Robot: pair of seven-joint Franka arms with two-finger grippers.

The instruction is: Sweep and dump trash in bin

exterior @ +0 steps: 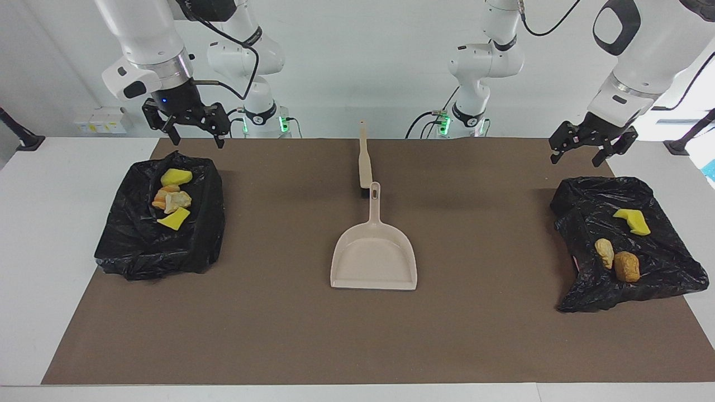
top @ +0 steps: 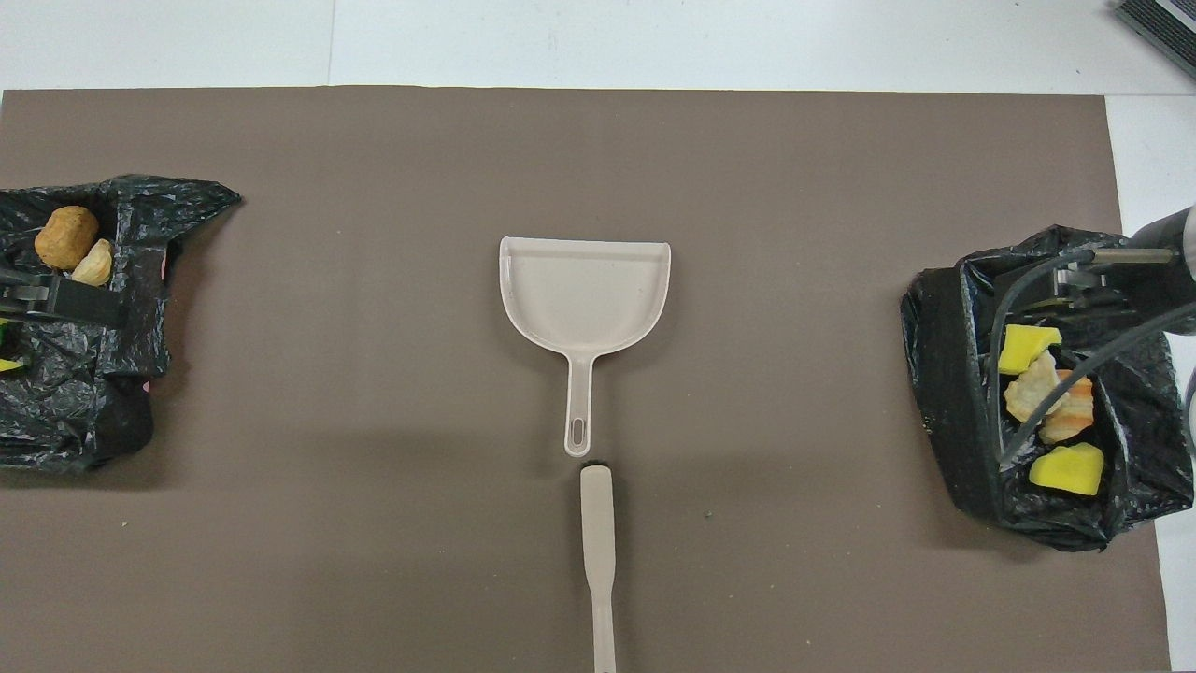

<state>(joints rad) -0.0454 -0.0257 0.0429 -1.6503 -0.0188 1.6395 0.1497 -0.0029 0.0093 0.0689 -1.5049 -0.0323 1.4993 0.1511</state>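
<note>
Brown mat covers most of bench; wide bare mat around central dustpan. Dustpan handle points toward robots, in line w/ brush.

Trash: 4 scraps (yellow, tan, orange-striped) in black bag at right arm's end; 3 scraps on black bag at left arm's end.

Right gripper and left gripper raised, fingers spread, holding nothing.

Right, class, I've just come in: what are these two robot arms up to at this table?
Nothing is being held. The left gripper hangs open above one black bag, the right gripper open above the other black bag. The trash lies on the bags, four scraps on one, three on the other. The dustpan and brush lie untouched at mid-table.
</note>
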